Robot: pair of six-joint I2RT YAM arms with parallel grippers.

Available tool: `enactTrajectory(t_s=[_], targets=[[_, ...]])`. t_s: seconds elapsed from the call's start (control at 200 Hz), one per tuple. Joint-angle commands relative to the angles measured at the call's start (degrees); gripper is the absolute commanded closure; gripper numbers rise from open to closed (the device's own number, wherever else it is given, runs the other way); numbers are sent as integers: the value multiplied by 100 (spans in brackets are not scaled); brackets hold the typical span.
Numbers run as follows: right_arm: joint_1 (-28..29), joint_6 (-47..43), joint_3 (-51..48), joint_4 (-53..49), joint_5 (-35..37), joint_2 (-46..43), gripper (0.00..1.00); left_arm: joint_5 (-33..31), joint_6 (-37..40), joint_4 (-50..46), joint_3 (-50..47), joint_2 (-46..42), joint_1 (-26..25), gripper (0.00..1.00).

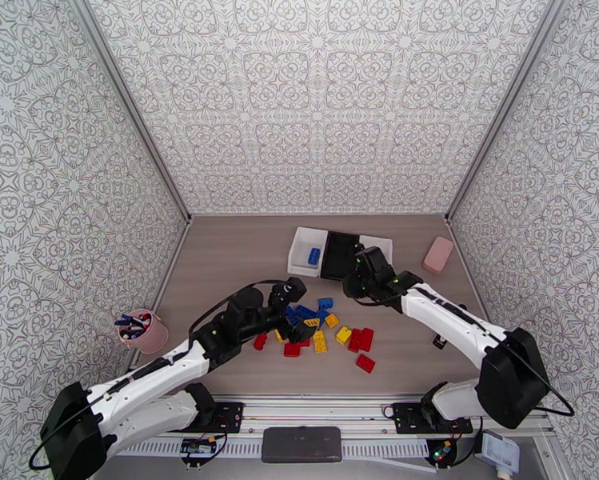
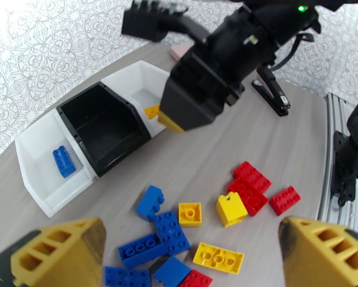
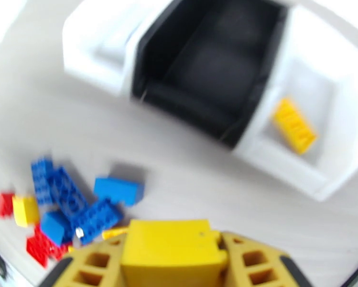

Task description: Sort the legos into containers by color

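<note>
**Right gripper holds a yellow brick near the bins**

The right gripper (image 3: 173,264) is clamped on a yellow brick (image 3: 169,237), held above the table just in front of the bins (image 1: 299,270), at about 1 o'clock from the pile (image 1: 323,330). The left gripper (image 2: 192,235) hangs over the pile, jaws wide apart with nothing between them. The bins sit at 12 o'clock from the pile. The left white bin (image 2: 40,187) holds a blue brick (image 2: 63,161). The black bin (image 2: 107,125) stands in the middle. The right white bin (image 3: 317,87) holds a yellow lego (image 3: 293,125). The pile is loose red, blue and yellow pieces.
</note>
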Motion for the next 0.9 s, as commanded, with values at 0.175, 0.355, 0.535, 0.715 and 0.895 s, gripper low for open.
enactTrajectory(t_s=[0.175, 0.355, 0.535, 0.715, 0.895], targets=[[-1027, 305, 223, 924, 490, 670, 64, -513, -197, 673, 238, 574, -308, 0], [-1482, 228, 706, 1180, 133, 1480, 64, -526, -91, 576, 228, 506, -316, 0], [-1617, -3, 1018, 1193, -14, 1929, 60, -552, 21, 515, 221, 459, -317, 0], [-1648, -368, 722, 1243, -299, 1430, 31, -653, 41, 393, 220, 368, -316, 0], [-1644, -1056, 172, 1287, -1374, 598, 13, -989, 74, -97, 181, 105, -289, 0]])
